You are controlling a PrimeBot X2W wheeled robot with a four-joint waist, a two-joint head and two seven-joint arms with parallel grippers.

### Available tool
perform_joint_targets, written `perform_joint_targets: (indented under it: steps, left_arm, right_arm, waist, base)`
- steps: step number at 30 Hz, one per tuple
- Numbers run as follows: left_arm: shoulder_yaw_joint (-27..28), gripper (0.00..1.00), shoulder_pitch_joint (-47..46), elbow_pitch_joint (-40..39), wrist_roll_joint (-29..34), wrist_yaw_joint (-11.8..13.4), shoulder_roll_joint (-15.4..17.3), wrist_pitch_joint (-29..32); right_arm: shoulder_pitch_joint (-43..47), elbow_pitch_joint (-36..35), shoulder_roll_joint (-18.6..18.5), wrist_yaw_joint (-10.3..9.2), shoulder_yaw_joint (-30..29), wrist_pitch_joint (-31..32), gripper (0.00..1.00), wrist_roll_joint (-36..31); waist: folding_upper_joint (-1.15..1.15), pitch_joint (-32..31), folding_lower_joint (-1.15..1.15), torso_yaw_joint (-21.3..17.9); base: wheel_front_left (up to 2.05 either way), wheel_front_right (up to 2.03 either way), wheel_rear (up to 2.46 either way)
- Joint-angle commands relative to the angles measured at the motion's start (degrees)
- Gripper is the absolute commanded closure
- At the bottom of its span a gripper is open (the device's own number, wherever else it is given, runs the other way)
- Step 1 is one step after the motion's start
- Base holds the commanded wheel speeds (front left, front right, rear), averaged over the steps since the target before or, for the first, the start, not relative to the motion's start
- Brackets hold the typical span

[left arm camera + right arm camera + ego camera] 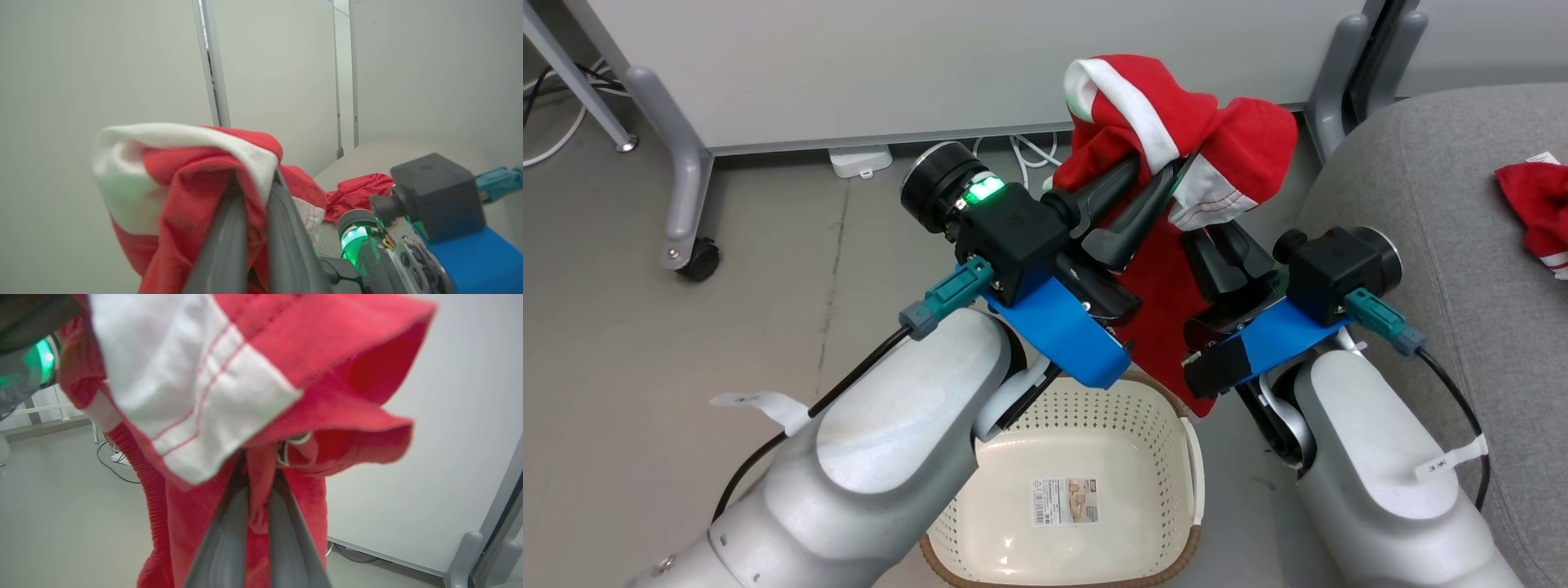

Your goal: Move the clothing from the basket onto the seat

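since left gripper (1156, 184) and right gripper (1217, 245) each pinch a fold of the red garment (1176, 106), it hangs at 12 o'clock over the basket (1094, 412). seat (1421, 245) sits at 3 o'clock. likely risks: shiny fabric slips out, opposed pulls strip one hold, hanging tail catches basket rim.

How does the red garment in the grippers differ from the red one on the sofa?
The held garment is up in the air, pinched by the left gripper and the right gripper; the sofa garment lies on the grey sofa, touched by neither. The held garment hangs down in a long drape above the basket; the sofa garment sits crumpled in a low heap. Both are bright red with white trim.
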Motion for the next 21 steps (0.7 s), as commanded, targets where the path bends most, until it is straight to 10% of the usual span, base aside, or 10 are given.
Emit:
perform_joint_targets:
  steps: [1, 14, 16, 21]
  left_arm:
    - [-0.09, 1.0, -0.34, 0.12, -0.09, 0.09, 0.19, -0.25]
    - [-0.22, 1.0, -0.24, 0.71, 0.07, 0.7, 0.39, -0.53]
    - [-0.12, 0.0, -0.06, 0.82, -0.01, 1.0, 0.25, -0.6]
    - [-0.42, 0.0, 0.38, 1.1, 0.31, 1.34, 0.19, -0.8]
  right_arm:
    - [0.41, -0.24, -0.19, 0.03, 0.16, 0.02, 1.0, 0.18]
    - [1.02, -0.65, -0.31, 0.03, 0.53, 0.02, 1.0, 0.81]
    - [0.9, -0.73, -0.49, 0.03, 0.37, 0.02, 1.0, 0.93]
    - [0.77, -1.04, -0.59, 0.03, -0.3, 0.02, 1.0, 0.91]
  waist:
    - [0.0, 0.06, 0.0, -0.04]
    - [0.0, 0.21, 0.0, -0.35]
    - [0.0, 0.29, 0.0, -0.35]
    - [0.0, 0.81, 0.0, -0.34]
  base:
    - [0.0, 0.0, 0.0]
    - [0.0, 0.0, 0.0]
    - [0.0, 0.0, 0.0]
    - [0.0, 0.0, 0.0]
